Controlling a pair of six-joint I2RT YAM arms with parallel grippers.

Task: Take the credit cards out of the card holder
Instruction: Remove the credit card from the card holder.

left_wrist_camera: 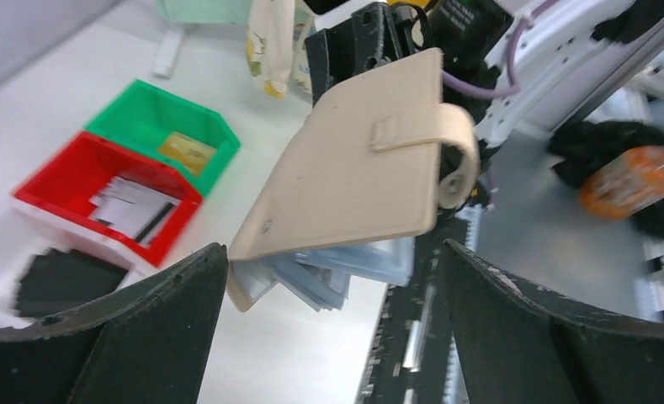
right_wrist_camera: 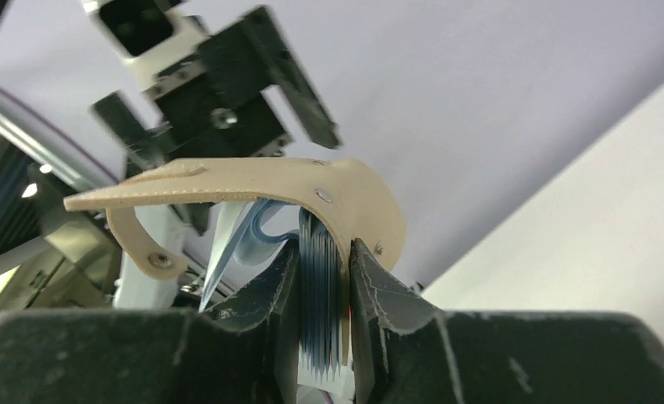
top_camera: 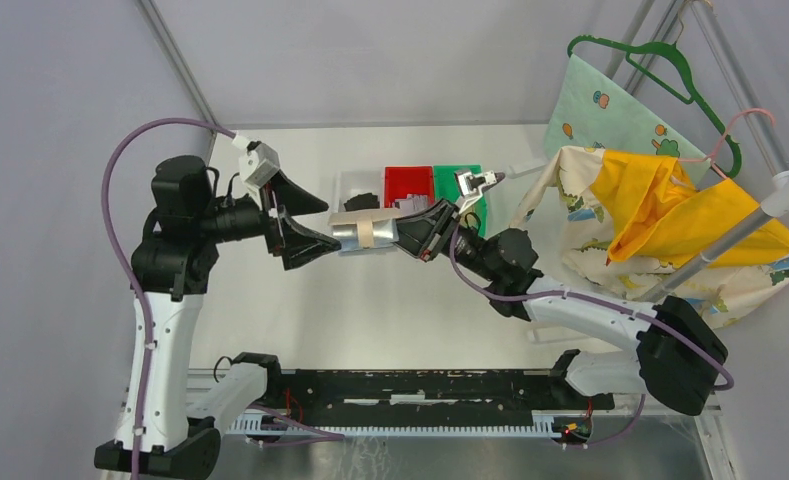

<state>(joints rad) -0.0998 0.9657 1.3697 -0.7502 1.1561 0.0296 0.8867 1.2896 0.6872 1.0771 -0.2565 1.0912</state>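
Note:
The beige card holder point(top_camera: 365, 232) hangs in the air between both arms. My right gripper point(right_wrist_camera: 321, 252) is shut on its stack of clear sleeves point(right_wrist_camera: 316, 278) and one cover. The other cover point(left_wrist_camera: 362, 160) with the snap tab is spread open, and sleeves point(left_wrist_camera: 345, 269) fan out below it. My left gripper point(left_wrist_camera: 332, 248) stands open, a finger on either side of the holder's free end without touching it. A gold credit card point(left_wrist_camera: 185, 150) lies in the green bin point(left_wrist_camera: 143, 109), silvery-grey cards point(left_wrist_camera: 130, 206) in the red bin point(left_wrist_camera: 50, 181), and black ones in the white bin beside them. Whether any sleeve holds a card I cannot tell.
The white bin point(top_camera: 355, 185), red bin point(top_camera: 408, 183) and green bin point(top_camera: 457, 178) stand in a row behind the holder. A rack with a yellow cloth point(top_camera: 670, 205), patterned fabric and a green hanger point(top_camera: 660, 60) fills the right side.

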